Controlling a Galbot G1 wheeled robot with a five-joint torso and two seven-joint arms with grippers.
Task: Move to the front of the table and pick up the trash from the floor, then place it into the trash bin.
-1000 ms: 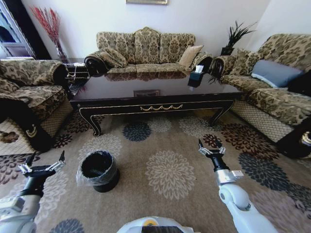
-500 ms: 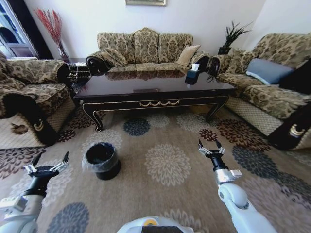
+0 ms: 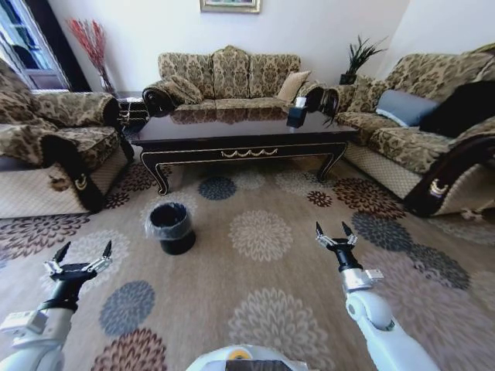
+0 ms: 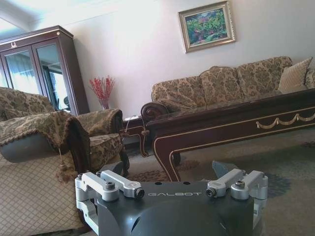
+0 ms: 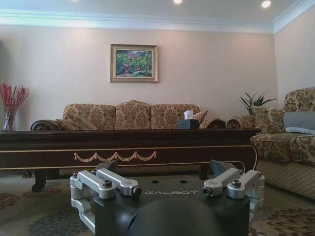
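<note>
"GALBOT" is printed on both wrist housings. Left gripper and right gripper hang low over the floor, both claws spread and empty. Trash bin sits on the carpet left of centre, well short of the table; I can't make out any trash on the patterned carpet.

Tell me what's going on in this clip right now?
Nothing is being handled. The robot faces the table from across the floor, with the trash bin standing on the carpet to its front left. The left gripper and right gripper are both held out low in front, open and empty. No trash can be made out on the carpet.
</note>
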